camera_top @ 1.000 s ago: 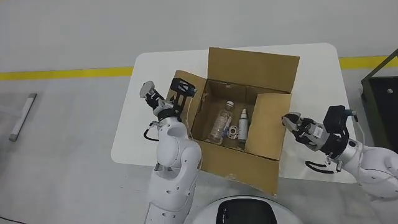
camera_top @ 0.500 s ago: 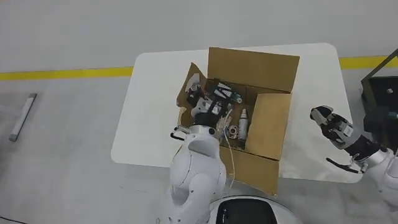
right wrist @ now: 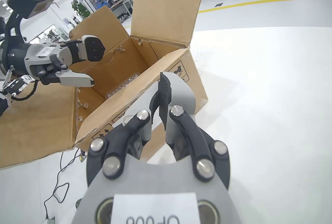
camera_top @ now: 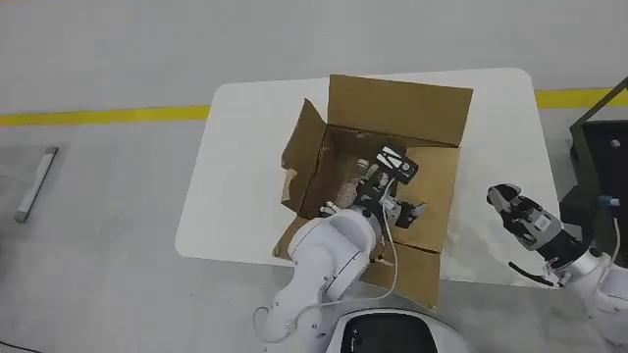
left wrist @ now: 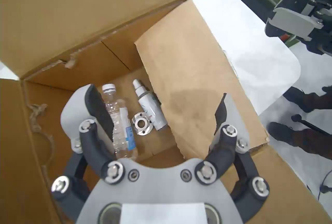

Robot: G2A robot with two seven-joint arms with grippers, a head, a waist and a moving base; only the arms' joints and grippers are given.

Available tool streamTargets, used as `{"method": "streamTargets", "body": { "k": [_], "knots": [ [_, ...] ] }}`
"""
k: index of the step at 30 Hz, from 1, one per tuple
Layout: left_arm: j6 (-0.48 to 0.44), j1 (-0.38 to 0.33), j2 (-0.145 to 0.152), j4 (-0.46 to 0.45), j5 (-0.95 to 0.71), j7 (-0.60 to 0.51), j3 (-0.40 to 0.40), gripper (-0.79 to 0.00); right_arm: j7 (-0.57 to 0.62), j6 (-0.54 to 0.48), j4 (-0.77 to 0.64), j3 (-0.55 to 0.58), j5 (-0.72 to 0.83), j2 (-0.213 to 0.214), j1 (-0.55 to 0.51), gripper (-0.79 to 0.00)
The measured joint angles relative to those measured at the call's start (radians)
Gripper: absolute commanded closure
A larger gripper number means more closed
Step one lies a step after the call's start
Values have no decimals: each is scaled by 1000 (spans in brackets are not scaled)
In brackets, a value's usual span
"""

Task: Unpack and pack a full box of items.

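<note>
unpacking looks barely begun: the water bottle [left wrist: 118, 116], spray bottle [left wrist: 149, 108] and metal flange [left wrist: 141, 126] all lie on the floor of the open box [camera_top: 397, 108]. the left gripper [left wrist: 157, 95] hangs above them, spread wide and empty. the right gripper [right wrist: 162, 95], clenched on nothing, sits beside the box over the table [camera_top: 245, 176].

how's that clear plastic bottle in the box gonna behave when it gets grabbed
The clear bottle looks empty and thin-walled, so probably light and apt to dent under a firm squeeze. It lies on its side on the box floor, round-bodied, so a nudge may roll it toward the metal flange beside it.
</note>
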Motion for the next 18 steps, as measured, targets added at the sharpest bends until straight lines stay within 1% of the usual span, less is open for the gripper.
{"method": "streamTargets", "body": {
  "k": [7, 12, 15, 18],
  "knots": [
    [-6, -3, 1, 1, 12, 2, -1, -785, 1, -5, -16, -37, -97, -4, -3, 0],
    [-2, 0, 1, 3, 8, 5, -3, -785, -6, 15, 0, -76, -126, -9, 9, 0],
    [52, 19, -2, 21, -80, 18, -21, -785, -8, 42, 22, -107, -149, -13, 36, 0],
    [121, 0, -8, 54, -216, -48, -44, -785, -10, 75, 53, -144, -163, -19, 71, 0]
  ]
}}
